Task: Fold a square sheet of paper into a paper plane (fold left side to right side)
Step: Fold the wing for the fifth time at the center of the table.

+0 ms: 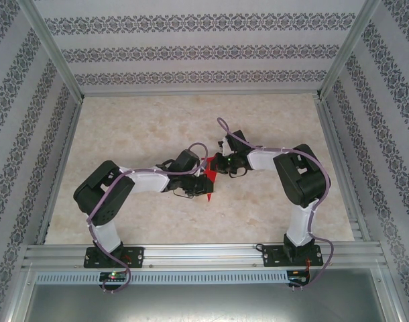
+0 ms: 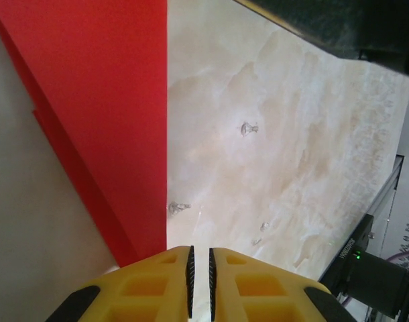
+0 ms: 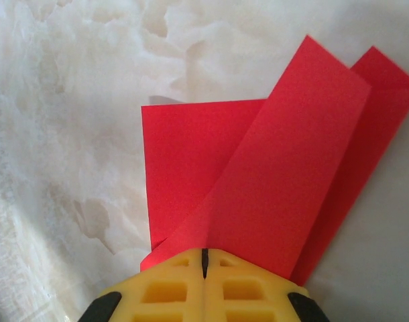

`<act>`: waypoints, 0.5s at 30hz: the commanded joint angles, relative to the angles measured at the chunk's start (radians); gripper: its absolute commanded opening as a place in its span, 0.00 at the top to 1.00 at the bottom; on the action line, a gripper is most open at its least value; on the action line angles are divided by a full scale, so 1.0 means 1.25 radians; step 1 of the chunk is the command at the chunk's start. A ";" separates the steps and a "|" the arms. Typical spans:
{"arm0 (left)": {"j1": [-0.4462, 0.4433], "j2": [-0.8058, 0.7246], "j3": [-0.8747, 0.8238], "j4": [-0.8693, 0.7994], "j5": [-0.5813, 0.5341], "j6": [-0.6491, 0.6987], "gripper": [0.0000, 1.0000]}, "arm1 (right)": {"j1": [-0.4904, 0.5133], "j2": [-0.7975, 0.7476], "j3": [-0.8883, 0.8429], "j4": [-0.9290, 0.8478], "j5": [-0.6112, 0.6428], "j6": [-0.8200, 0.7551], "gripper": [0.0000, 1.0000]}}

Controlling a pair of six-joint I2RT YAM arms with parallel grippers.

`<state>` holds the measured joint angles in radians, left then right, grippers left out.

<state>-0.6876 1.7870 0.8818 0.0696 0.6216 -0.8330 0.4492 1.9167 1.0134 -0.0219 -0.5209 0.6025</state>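
- The marble-patterned worktop is enclosed by patterned walls and an aluminium frame.
- The left arm and the right arm are bent inward, so that their wrists are brought close together over the middle of the worktop.
- The red sheet of paper is seen lying on the worktop between the two wrists, already folded into overlapping layers. In the right wrist view the sheet of paper is shown with a long flap laid slantwise across a flatter layer. In the left wrist view it is seen as a long red wedge left of the fingers.
- The right hand is held with its fingers pressed together, their tips set at the lower corner of the paper. Whether the paper is pinched between them cannot be told.
- The left hand is held with its fingers a narrow slit apart. Bare worktop is seen through the slit, and the paper's narrow end is found just beside the left finger.
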 commanded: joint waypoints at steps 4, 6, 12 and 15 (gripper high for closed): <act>-0.014 0.020 -0.002 0.039 0.044 -0.020 0.83 | 0.000 0.024 0.009 -0.066 0.047 -0.023 1.00; -0.014 0.022 0.000 0.028 0.044 -0.014 0.83 | 0.000 0.024 0.011 -0.074 0.049 -0.025 1.00; -0.017 0.049 0.005 -0.004 0.031 -0.002 0.83 | 0.000 0.024 0.014 -0.085 0.055 -0.031 1.00; -0.017 0.055 0.000 -0.018 0.016 0.004 0.83 | 0.000 0.025 0.014 -0.084 0.054 -0.031 1.00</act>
<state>-0.6884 1.8393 0.8814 0.0891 0.6521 -0.8421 0.4492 1.9171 1.0298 -0.0597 -0.5095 0.5915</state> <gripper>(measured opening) 0.171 0.038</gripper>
